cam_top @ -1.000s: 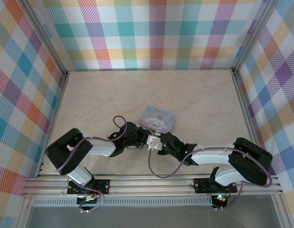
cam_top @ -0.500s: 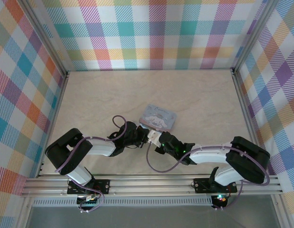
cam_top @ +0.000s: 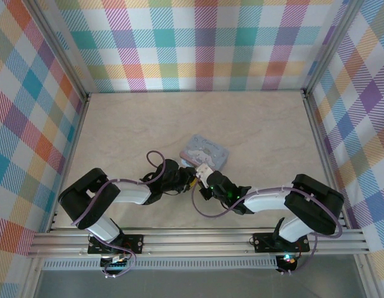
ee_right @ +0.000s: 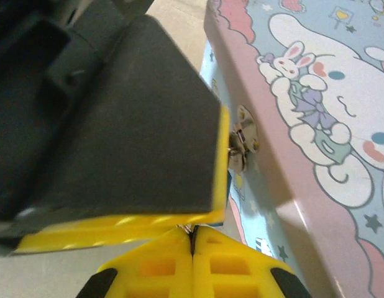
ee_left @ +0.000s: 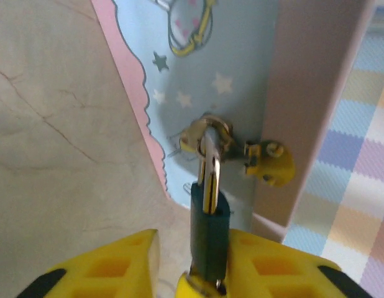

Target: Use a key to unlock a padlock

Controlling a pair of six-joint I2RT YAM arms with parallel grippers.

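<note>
Left claw nearer one padlock [ee_left: 209, 239]

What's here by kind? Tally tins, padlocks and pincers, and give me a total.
Tin: 1
Padlock: 1
Pincers: 2, the left pincer and the right pincer
Total: 4

Padlock [ee_left: 209, 239] on hasp [ee_left: 207, 131], near side of tin [cam_top: 205, 151]; tin on table [cam_top: 273, 124].

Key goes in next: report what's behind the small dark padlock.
The pale blue starry tin box, whose metal hasp ring holds the silvery loop of the dark bluish padlock. The padlock, between the left gripper's fingers, covers part of that wall.
</note>
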